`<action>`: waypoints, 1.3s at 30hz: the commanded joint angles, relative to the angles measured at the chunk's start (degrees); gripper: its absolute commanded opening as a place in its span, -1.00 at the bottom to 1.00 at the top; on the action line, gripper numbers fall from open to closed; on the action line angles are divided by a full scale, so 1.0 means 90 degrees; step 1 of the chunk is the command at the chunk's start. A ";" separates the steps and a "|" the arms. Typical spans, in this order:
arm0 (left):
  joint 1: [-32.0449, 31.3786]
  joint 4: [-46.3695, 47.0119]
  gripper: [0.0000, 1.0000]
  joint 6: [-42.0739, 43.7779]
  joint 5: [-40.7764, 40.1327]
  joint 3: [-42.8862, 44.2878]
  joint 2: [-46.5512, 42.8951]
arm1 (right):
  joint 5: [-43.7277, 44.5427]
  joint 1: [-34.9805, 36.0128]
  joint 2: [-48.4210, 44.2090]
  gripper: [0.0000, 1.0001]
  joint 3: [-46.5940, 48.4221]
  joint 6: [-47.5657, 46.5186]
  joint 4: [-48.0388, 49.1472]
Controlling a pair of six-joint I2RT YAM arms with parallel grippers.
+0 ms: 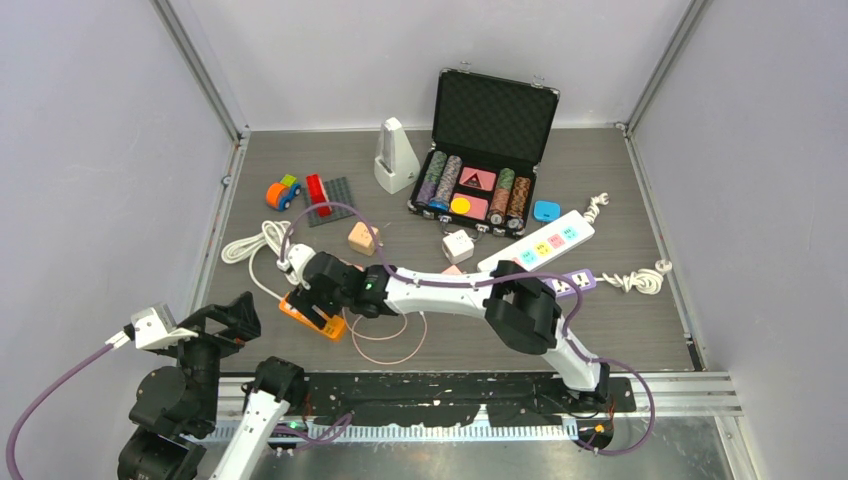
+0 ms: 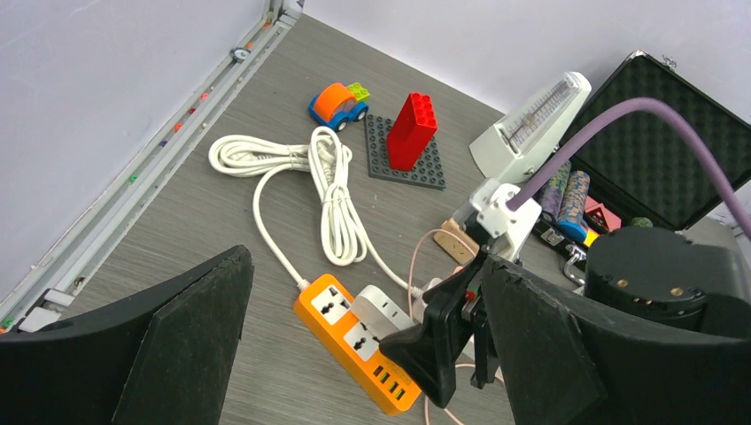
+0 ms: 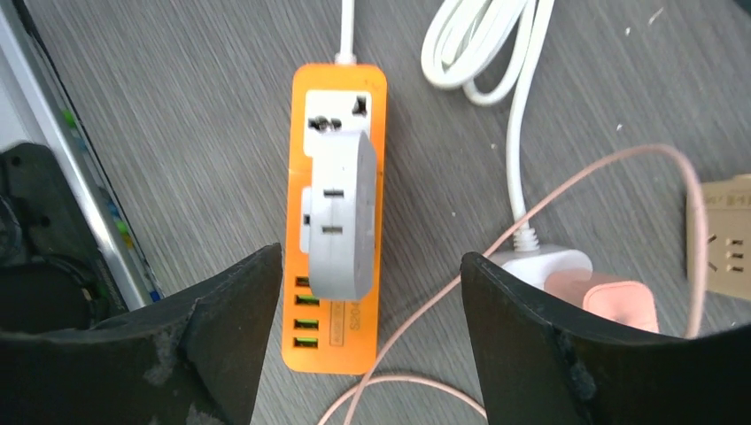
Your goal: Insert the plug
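An orange power strip (image 1: 312, 320) lies at the near left of the table, also seen in the left wrist view (image 2: 354, 350) and the right wrist view (image 3: 354, 341). A white plug adapter (image 3: 336, 212) sits flat on its socket face (image 2: 394, 310), below one uncovered socket. My right gripper (image 1: 318, 295) is open directly above the strip, with its fingers either side of the adapter and not touching it (image 3: 372, 257). One of its fingers (image 2: 443, 341) hides part of the strip. My left gripper (image 1: 225, 320) is open and empty, raised near the left front edge (image 2: 365, 261).
The strip's white cord (image 1: 255, 245) is coiled behind it. A pink plug (image 3: 602, 297) with a thin pink cable lies beside a beige adapter (image 1: 363, 237). Farther back are a toy car (image 1: 283, 192), a red brick (image 1: 318, 188), a metronome (image 1: 396, 155), a chip case (image 1: 485, 150) and a white power strip (image 1: 540, 243).
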 commanded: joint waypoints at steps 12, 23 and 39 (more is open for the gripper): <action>-0.0016 0.0280 0.99 0.0098 -0.0094 0.0016 0.0069 | -0.0167 -0.0013 0.0574 0.24 0.1166 -0.0219 -0.0299; -0.0016 0.0281 0.99 0.0086 -0.0088 -0.0020 0.0072 | 0.0067 -0.0020 0.0966 -0.09 0.1599 -0.0045 -0.0651; -0.0016 0.0341 0.99 0.0078 -0.0069 -0.0114 0.0070 | 0.0305 0.0081 0.0844 -0.89 0.0847 0.0376 -0.0366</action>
